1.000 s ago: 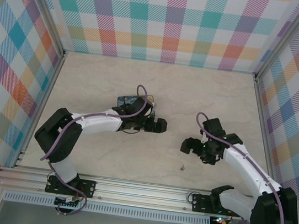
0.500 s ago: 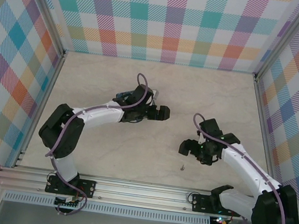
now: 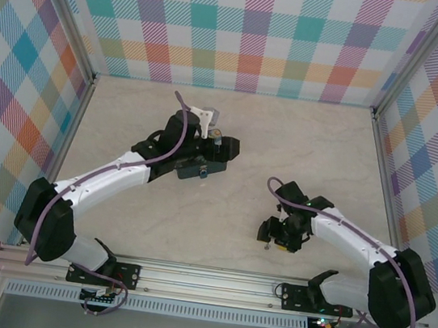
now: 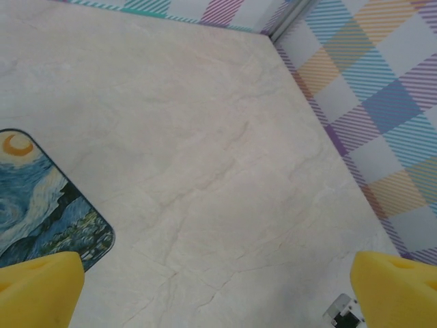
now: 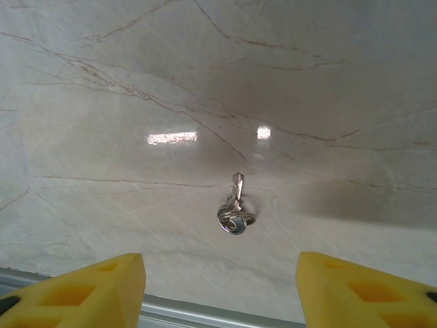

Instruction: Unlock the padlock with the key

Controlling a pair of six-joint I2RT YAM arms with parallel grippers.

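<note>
**Right gripper** (image 5: 222,290): pads (image 5: 89,287) spread wide with nothing between them. I hold it low, just on the near side of the key (image 5: 235,210).

**Key:** lies flat on the table (image 5: 102,102), lined up with the gap between my pads. Its ringed head is toward me and its blade points away. I judge it light, stiff and thin, and likely to skid on the glossy top. I would pinch it across the ringed head, where there is some height to grip.

**Left gripper** (image 4: 218,290): also wide open and empty, well apart from the key.

**Painted tin** (image 4: 41,198): flat on the table, also well apart from the key.
</note>
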